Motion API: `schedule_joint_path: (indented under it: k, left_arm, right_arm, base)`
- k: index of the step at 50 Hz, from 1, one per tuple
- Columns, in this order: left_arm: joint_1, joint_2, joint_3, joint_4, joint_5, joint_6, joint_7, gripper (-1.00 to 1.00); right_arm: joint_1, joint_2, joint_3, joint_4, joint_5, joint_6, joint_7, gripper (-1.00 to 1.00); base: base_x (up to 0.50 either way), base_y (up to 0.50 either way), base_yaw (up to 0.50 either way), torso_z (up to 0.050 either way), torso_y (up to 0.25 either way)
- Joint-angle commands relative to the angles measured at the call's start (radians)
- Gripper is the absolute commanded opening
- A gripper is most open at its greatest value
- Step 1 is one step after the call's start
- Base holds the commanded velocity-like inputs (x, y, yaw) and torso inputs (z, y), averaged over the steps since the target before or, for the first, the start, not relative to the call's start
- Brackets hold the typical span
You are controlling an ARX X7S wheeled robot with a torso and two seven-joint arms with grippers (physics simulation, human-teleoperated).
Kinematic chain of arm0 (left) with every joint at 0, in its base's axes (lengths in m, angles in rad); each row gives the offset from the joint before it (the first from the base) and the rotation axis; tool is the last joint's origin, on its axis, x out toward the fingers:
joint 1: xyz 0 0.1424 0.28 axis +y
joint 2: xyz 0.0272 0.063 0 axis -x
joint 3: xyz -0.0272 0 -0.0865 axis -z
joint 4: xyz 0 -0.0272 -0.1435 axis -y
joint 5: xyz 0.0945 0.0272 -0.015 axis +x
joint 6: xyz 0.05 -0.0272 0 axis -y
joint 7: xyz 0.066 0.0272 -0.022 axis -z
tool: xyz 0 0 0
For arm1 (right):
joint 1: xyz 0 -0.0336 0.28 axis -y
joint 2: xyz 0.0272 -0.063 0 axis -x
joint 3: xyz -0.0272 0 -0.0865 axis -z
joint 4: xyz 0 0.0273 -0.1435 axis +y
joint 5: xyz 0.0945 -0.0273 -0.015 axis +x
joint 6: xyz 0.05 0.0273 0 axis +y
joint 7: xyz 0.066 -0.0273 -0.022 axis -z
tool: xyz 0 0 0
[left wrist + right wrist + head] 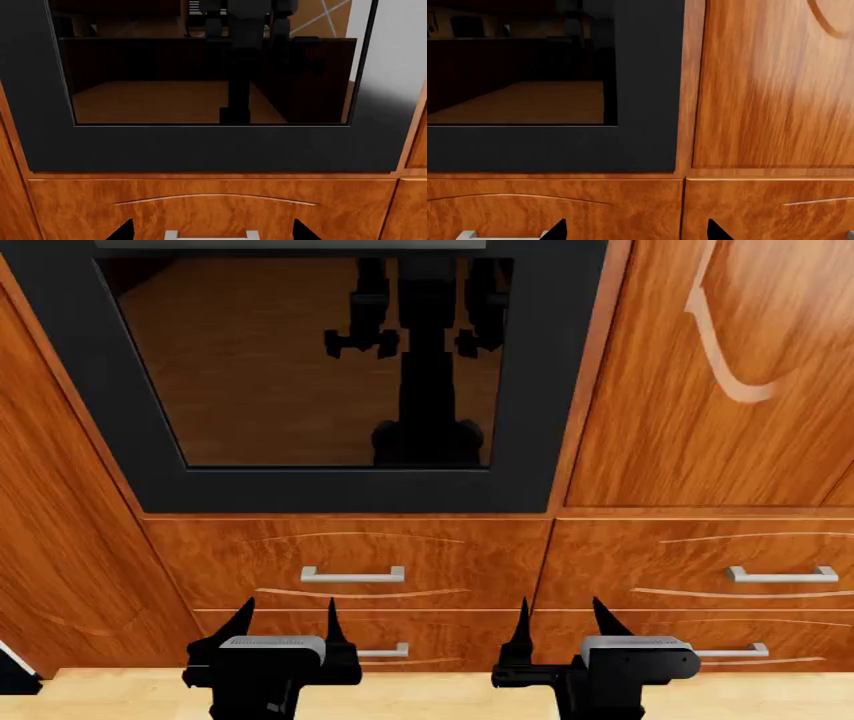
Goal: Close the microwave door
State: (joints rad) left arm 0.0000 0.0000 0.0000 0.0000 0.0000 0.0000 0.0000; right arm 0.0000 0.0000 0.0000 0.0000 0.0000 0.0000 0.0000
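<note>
The black glass-fronted appliance (334,380) above the left gripper (282,625) is cut off at the top edge; whether it is the microwave cannot be told.

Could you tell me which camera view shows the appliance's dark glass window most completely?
The head view: the glass window shows both sides and its lower edge. The left wrist view shows it closer, its top cropped; the right wrist view catches only its lower right corner.

The appliance door (334,490), black-framed with dark reflective glass, sits flush in the wooden cabinetry above the drawers.
</note>
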Motion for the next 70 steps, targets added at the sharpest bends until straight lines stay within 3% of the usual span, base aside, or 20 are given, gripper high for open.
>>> schedule_joint_path:
  k: [1, 20, 25, 30, 39, 45, 49, 51, 55, 60, 64, 70]
  left_arm:
    - [0.0, -0.016, 0.019, -0.002, -0.016, 0.001, -0.018, 1.0]
    - [0.024, -0.069, 0.073, 0.109, -0.06, -0.064, -0.062, 1.0]
    - [0.008, -0.082, 0.07, 0.23, -0.08, -0.182, -0.077, 1.0]
    - [-0.045, -0.086, 0.061, 0.469, -0.145, -0.403, -0.092, 1.0]
    - [-0.376, -0.079, -0.048, 0.861, -0.346, -0.932, -0.176, 1.0]
    - [-0.718, -0.022, -0.255, 1.0, -0.544, -1.294, -0.244, 1.0]
    - [-0.94, -0.002, -0.428, 1.03, -0.761, -1.495, -0.351, 1.0]
    - [-1.039, -0.003, -0.514, 1.016, -0.902, -1.562, -0.439, 1.0]
    - [-1.217, -0.076, -0.611, 0.901, -1.25, -1.566, -0.726, 1.0]
    - [-1.329, -0.138, -0.655, 0.823, -1.404, -1.537, -0.87, 1.0]
    - [-1.384, -0.18, -0.675, 0.787, -1.503, -1.514, -0.949, 1.0]
    - [-1.439, -0.222, -0.673, 0.754, -1.573, -1.475, -1.018, 1.0]
  right_arm:
    - [0.0, 0.015, -0.019, 0.0, 0.017, -0.001, 0.02, 1.0]
    - [0.0, 0.073, -0.093, -0.076, 0.024, 0.046, 0.065, 1.0]
    - [-0.011, 0.083, -0.079, -0.179, 0.061, 0.119, 0.072, 1.0]
    - [0.037, 0.112, -0.078, -0.378, 0.063, 0.302, 0.084, 1.0]
    - [0.251, 0.169, -0.092, -0.733, 0.058, 0.729, 0.089, 1.0]
    - [0.479, 0.211, -0.111, -0.933, 0.066, 1.048, 0.068, 1.0]
    - [0.73, 0.228, -0.12, -1.046, 0.101, 1.313, 0.054, 1.0]
    - [0.862, 0.276, -0.101, -1.047, 0.264, 1.388, 0.153, 1.0]
    - [1.144, 0.364, 0.077, -1.038, 0.864, 1.569, 0.519, 1.0]
    - [1.348, 0.483, 0.117, -0.91, 1.469, 1.559, 0.945, 1.0]
    - [1.449, 0.546, 0.061, -0.861, 1.669, 1.518, 1.119, 1.0]
    - [1.594, 0.588, -0.026, -0.828, 1.8, 1.462, 1.235, 1.0]
  base:
    - [0.0, 0.0, 0.0, 0.0, 0.0]
    - [0.0, 0.0, 0.0, 0.0, 0.0]
    - [0.0, 0.0, 0.0, 0.0, 0.0]
    - [0.0, 0.0, 0.0, 0.0, 0.0]
    - [0.0, 0.0, 0.0, 0.0, 0.0]
    - [0.0, 0.0, 0.0, 0.0, 0.0]
    - [0.0, 0.0, 0.0, 0.0, 0.0]
    - [0.0, 0.0, 0.0, 0.0, 0.0]
    - [0.0, 0.0, 0.0, 0.0, 0.0]
    - [0.0, 0.0, 0.0, 0.0, 0.0]
    - [0.0, 0.0, 0.0, 0.0, 0.0]
    - [0.0, 0.0, 0.0, 0.0, 0.0]
